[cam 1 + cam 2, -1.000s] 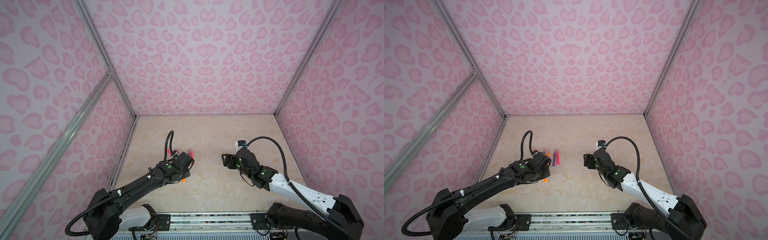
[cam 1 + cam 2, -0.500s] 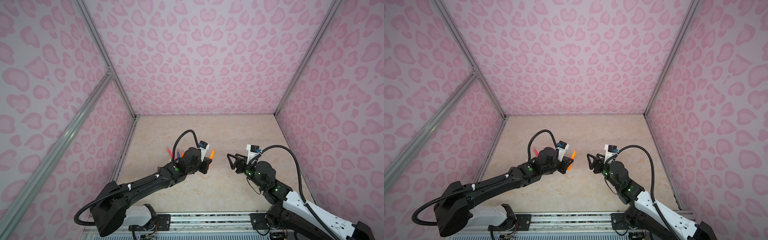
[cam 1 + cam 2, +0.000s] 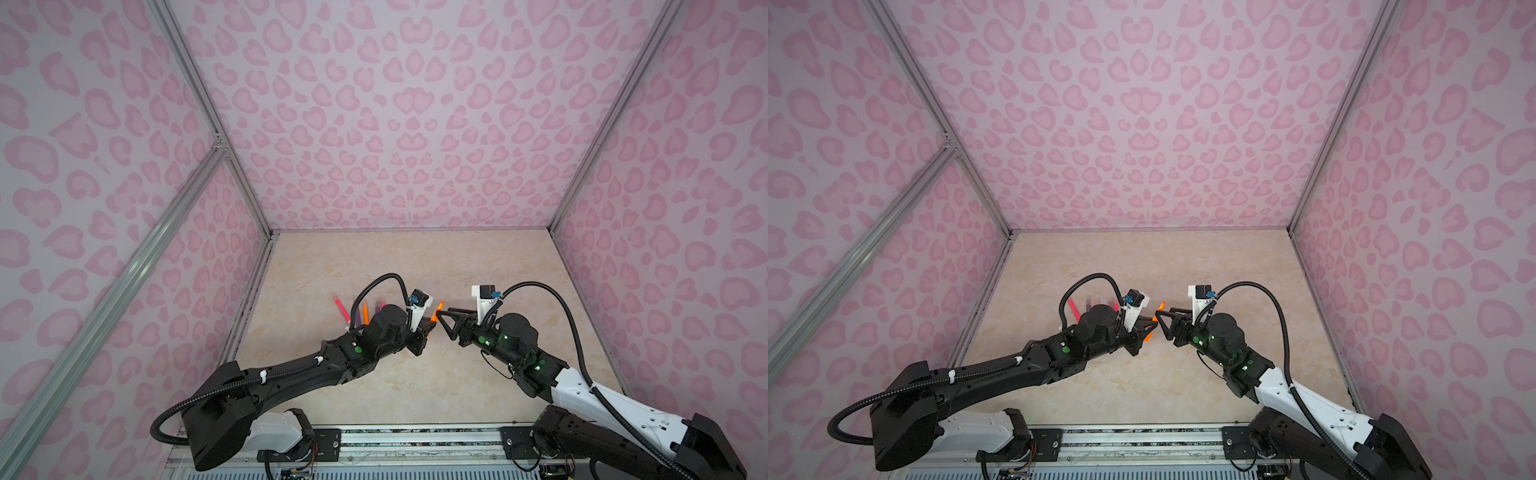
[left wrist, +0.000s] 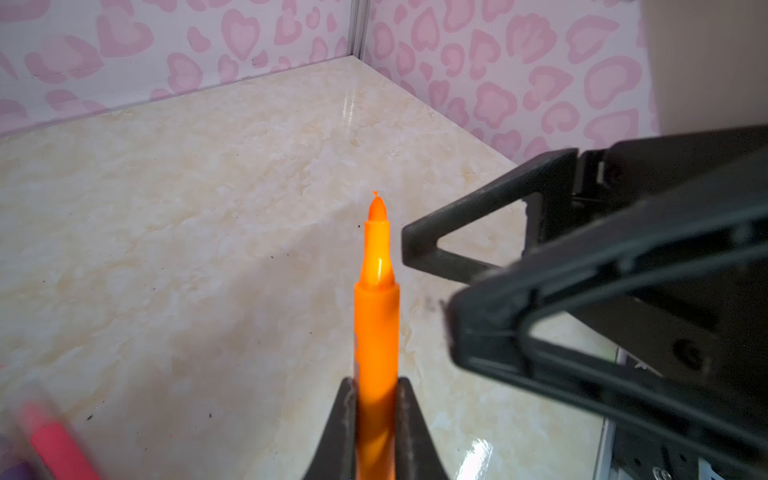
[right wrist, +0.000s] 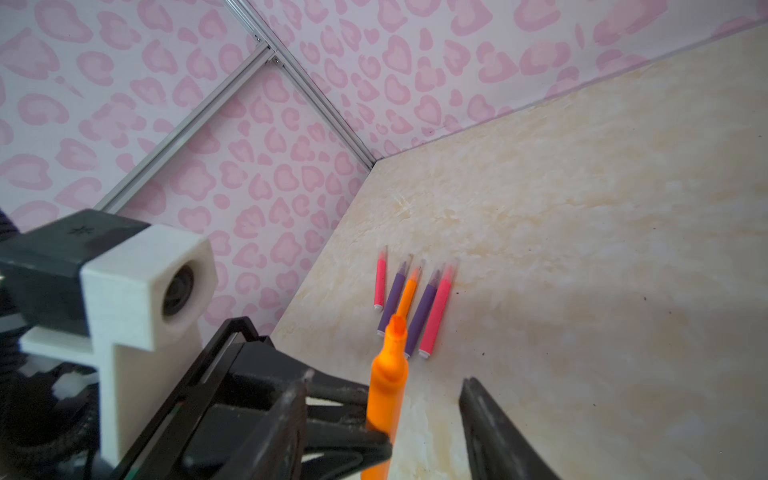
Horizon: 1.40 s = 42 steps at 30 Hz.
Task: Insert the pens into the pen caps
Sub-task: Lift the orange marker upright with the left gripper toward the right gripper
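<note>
An uncapped orange pen stands held above the table, and my left gripper is shut on its barrel. In both top views the pen sits mid-table between the two grippers. My right gripper is open, its fingers either side of the pen's tip end with a gap on both sides. Several more pens lie in a row near the left wall, pink, purple and orange. Blurred clear pen caps seem to cover their far tips. I see no loose cap.
The patterned left wall is close behind the row of pens. The marble tabletop stretches to the back wall. My left arm's wrist camera sits close beside my right gripper.
Both arms lifted from the table and met at the middle. The left one carried the orange pen up from the row. The right gripper's jaws narrowed around the pen's tip.
</note>
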Each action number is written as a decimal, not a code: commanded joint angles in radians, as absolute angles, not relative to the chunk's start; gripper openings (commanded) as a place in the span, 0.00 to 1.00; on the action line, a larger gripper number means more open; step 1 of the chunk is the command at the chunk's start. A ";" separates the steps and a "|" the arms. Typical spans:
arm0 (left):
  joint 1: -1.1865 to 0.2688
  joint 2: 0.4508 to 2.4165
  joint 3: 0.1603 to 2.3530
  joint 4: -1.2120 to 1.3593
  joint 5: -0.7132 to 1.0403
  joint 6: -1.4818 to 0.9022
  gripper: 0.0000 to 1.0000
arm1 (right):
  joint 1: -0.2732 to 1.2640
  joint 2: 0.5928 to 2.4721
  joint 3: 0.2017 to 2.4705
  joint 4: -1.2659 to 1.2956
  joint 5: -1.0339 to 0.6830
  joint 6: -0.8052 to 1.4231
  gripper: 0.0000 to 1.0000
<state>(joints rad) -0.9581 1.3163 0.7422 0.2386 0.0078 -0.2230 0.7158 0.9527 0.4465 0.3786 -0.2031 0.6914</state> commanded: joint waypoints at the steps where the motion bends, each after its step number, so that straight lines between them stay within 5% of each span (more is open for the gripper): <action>1: -0.969 1.312 0.755 0.282 -0.020 -0.202 0.04 | 0.717 0.969 0.453 0.417 -0.236 0.708 0.54; 6: -0.985 1.283 0.740 0.288 -0.039 -0.192 0.04 | 0.719 0.996 0.460 0.415 -0.228 0.715 0.50; 26: -1.000 1.316 0.768 0.264 -0.049 -0.201 0.04 | 0.727 1.024 0.485 0.387 -0.229 0.721 0.09; 29: -1.000 1.313 0.766 0.265 -0.040 -0.205 0.14 | 0.731 1.031 0.486 0.394 -0.239 0.726 0.01; 34: -0.999 1.315 0.767 0.265 -0.046 -0.207 0.28 | 0.744 1.039 0.488 0.407 -0.246 0.727 0.00; 42: -1.000 1.325 0.774 0.259 -0.052 -0.210 0.28 | 0.749 1.051 0.483 0.427 -0.258 0.743 0.00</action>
<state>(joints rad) -0.9997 1.3209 0.7578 0.2306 -0.0418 -0.2092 0.7448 1.0454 0.4862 0.3977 -0.2417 0.7372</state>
